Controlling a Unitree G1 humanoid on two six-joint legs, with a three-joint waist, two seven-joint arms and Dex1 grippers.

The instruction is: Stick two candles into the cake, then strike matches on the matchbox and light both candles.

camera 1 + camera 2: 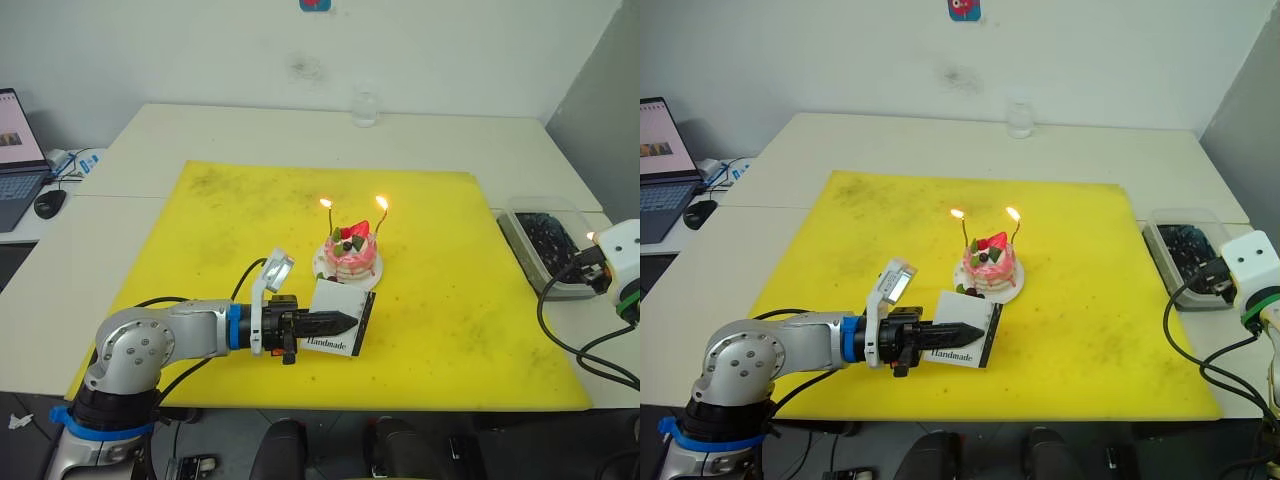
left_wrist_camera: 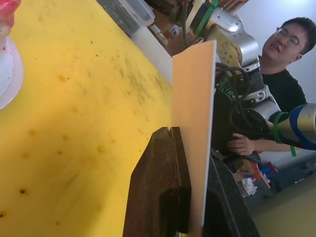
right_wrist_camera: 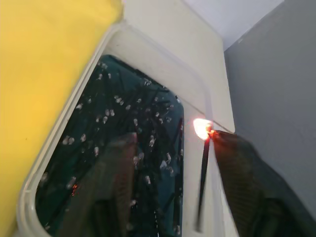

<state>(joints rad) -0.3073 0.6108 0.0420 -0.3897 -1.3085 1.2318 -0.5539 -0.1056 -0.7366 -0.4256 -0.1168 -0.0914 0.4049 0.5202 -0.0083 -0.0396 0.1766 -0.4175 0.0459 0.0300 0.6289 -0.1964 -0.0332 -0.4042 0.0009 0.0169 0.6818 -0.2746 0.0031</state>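
— What do we see around the cake [image 1: 351, 256]?

— Both candles [image 1: 329, 222] lit on it; a clear tray [image 1: 548, 240] of dark bits off the yellow mat [image 1: 220, 290], a glass [image 1: 365, 107] far back, a laptop [image 1: 17, 160] at left (a person [image 2: 281, 74] sits beyond the right arm).

— And our grippers?

— Left gripper [image 1: 335, 322] clamps the matchbox [image 1: 340, 320] upright beside the cake. Right gripper [image 3: 170, 148] hovers over the tray, fingers apart, a burning match [image 3: 202, 173] against one.

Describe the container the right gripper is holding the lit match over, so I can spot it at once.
Start at the yellow mat and go to its edge on the robot's right, where the white table shows. There sits a clear plastic tray holding dark water and spent matches. It is the one rectangular, see-through container; the right gripper hangs over it with a burning match.
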